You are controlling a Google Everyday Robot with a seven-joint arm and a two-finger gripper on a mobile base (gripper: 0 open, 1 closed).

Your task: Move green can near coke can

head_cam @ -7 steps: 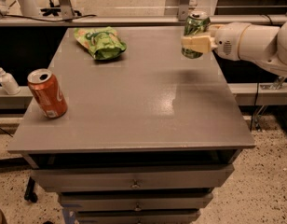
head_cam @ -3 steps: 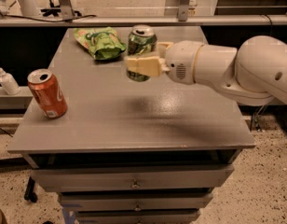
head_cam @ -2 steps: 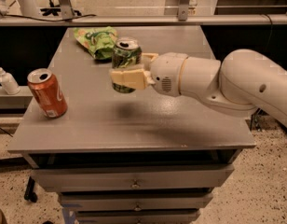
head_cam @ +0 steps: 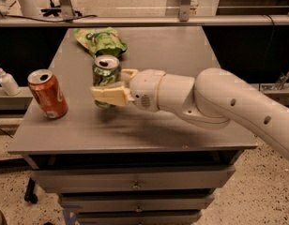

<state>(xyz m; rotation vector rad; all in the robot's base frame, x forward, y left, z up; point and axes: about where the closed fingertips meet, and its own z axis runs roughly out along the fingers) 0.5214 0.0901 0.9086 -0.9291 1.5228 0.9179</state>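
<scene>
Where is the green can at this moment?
In the camera view, the green can is clamped upright in the gripper over the table, picture-right of the coke can and nearer the camera than the green snack bag.

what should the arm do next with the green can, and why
Probably shift a bit left, then lower. The gripper is shut on the green can, which is upright, and a strip of bare table separates it from the coke can standing at the left edge. Stopping short of contact seems wise.
</scene>
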